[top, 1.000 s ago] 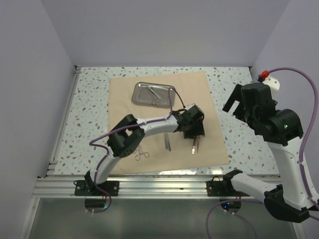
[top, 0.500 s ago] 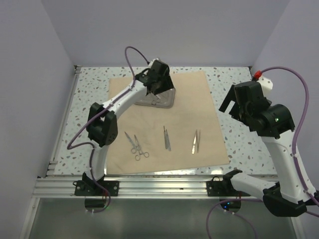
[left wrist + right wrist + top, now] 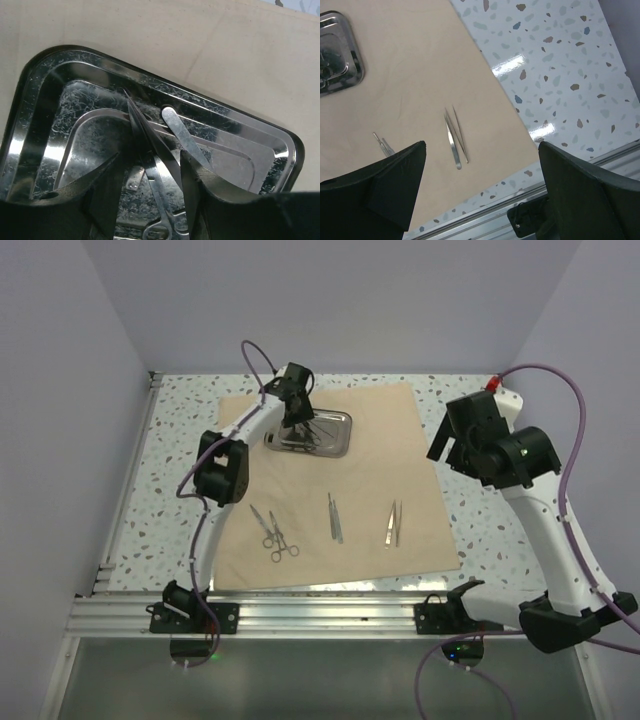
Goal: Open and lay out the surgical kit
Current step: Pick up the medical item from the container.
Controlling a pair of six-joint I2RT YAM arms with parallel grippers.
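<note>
The tan cloth wrap (image 3: 380, 465) lies spread flat on the table. The shiny steel tray (image 3: 335, 436) sits on its far part. My left gripper (image 3: 297, 426) is down in the tray, open. In the left wrist view its fingers (image 3: 192, 190) straddle a ring-handled instrument (image 3: 159, 197) and a dark pointed blade (image 3: 150, 145) on the tray (image 3: 45, 100), with flat tweezers (image 3: 182, 140) beside them. Scissors and forceps (image 3: 272, 530), tweezers (image 3: 335, 517) and more tweezers (image 3: 393, 523) lie in a row on the near cloth. My right gripper (image 3: 447, 445) is open and empty, held high at the right.
The right wrist view looks down on the tweezers (image 3: 455, 137), the cloth edge (image 3: 485, 65), the speckled table (image 3: 560, 65) and the metal front rail (image 3: 485, 220). White walls close the table's left, far and right sides.
My left gripper left the near right of the cloth, where the tweezers now lie, swung to the tray and came down into it. My right arm shifted left and down.
</note>
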